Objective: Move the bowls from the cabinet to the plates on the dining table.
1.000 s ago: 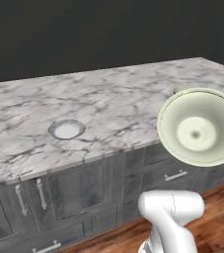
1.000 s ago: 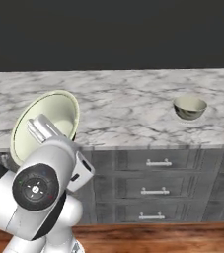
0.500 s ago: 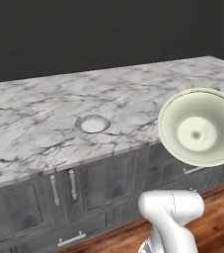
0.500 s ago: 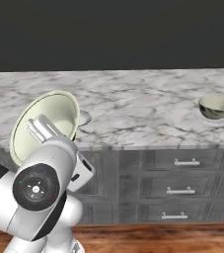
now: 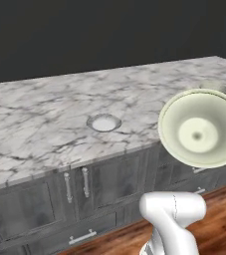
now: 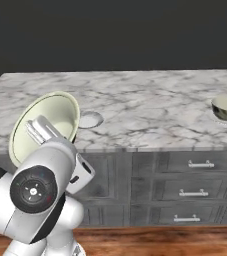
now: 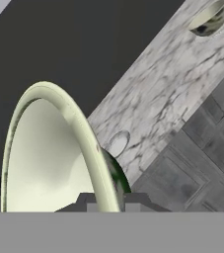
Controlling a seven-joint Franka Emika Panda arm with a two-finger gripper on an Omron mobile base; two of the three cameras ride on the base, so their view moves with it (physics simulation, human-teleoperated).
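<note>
- The dining table [image 5: 45,124] spreads its marble top ahead.
- A bowl [image 5: 200,130], tipped on edge, rides above the table's front edge, the gripper [image 7: 108,200] clamped on its rim.
- An empty plate [image 5: 103,122] waits mid-table; levelling the bowl before lowering looks wise.

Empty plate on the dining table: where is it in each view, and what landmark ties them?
Left base view: empty plate, centre, left of the held bowl.
Right base view, left of centre, just right of the held bowl.
Hand view, centre, beside the bowl's rim.
Shared landmark: second bowl farther along the dining table.
</note>
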